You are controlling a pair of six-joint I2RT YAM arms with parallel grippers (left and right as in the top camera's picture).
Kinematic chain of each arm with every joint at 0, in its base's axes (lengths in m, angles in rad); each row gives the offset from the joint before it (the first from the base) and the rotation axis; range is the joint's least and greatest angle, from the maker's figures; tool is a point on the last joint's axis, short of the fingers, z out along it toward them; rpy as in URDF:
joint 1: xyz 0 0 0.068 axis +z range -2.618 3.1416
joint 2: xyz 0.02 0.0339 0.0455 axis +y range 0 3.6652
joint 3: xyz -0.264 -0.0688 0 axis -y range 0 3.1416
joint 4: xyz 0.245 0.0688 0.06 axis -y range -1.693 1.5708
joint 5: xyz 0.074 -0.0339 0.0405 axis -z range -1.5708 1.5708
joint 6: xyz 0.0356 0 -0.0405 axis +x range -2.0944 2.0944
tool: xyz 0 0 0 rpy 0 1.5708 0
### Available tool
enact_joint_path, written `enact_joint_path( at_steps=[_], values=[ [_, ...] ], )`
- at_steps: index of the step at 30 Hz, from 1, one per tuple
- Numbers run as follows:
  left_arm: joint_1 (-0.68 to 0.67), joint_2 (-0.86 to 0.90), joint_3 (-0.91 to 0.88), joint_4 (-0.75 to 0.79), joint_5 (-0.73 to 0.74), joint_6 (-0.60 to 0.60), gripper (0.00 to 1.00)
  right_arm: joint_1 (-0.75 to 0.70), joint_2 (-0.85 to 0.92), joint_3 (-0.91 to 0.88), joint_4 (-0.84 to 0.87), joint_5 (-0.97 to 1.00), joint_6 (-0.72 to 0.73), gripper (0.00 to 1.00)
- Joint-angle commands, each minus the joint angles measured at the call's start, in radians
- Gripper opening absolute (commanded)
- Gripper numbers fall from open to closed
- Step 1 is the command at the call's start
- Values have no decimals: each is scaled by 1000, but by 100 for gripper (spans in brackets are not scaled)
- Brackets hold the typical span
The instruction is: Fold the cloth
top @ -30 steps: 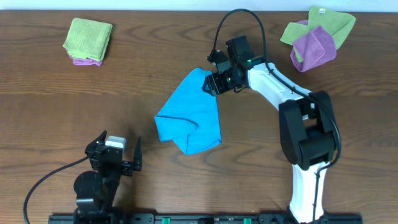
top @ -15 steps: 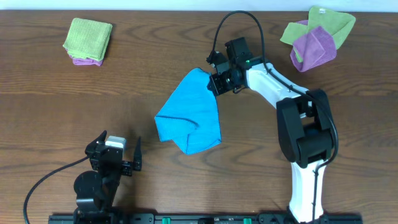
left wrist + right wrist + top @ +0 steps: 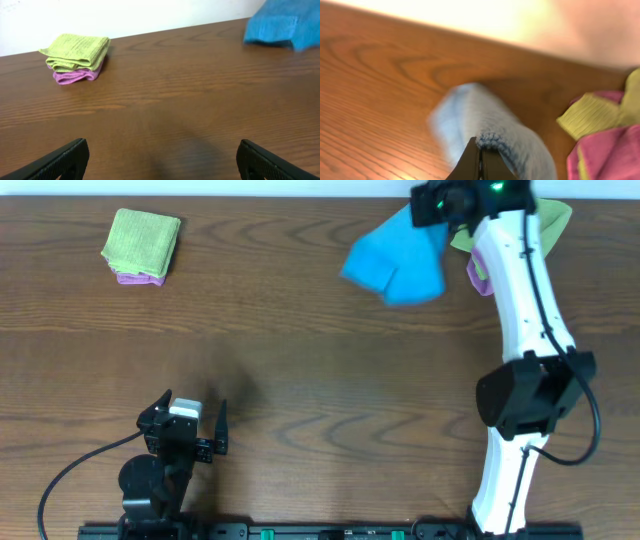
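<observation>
The sky-blue cloth [image 3: 395, 260] hangs bunched and blurred above the table's far edge, held up by my right gripper [image 3: 433, 207]. In the right wrist view that gripper [image 3: 481, 159] is shut on a thin edge of the cloth [image 3: 495, 125]. From the left wrist view the cloth [image 3: 280, 25] shows at the top right, far off. My left gripper [image 3: 190, 430] rests near the front left of the table, open, with bare wood between its fingers [image 3: 67, 159].
A folded lime-green cloth on a purple one [image 3: 140, 245] lies at the back left, also seen as a stack [image 3: 77, 57]. A loose pile of lime-green and purple cloths [image 3: 607, 125] sits at the back right, just beside the hanging cloth.
My right gripper closed on the cloth's upper corner, then lifted it off the table centre and swung it to the back right. The left arm has not moved.
</observation>
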Motion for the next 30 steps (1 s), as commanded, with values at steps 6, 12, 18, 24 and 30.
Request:
enact_joint_path(
  at_steps=[6, 12, 18, 24, 30],
  values=[
    [3, -6, -23, -6, -11, -8, 95, 290, 15, -21, -153, -338, -183, 1],
    [3, -6, -23, -6, -11, -8, 95, 507, 68, -79, -347, -190, -367, 99],
    [3, -6, -23, -6, -11, -8, 95, 470, 77, -79, -330, -142, -336, 99],
    [3, -6, -23, -6, -11, -8, 95, 384, 121, -89, -324, -142, -308, 97],
    [3, -6, -23, -6, -11, -8, 95, 321, 224, -89, -313, -179, -203, 88]
  ],
)
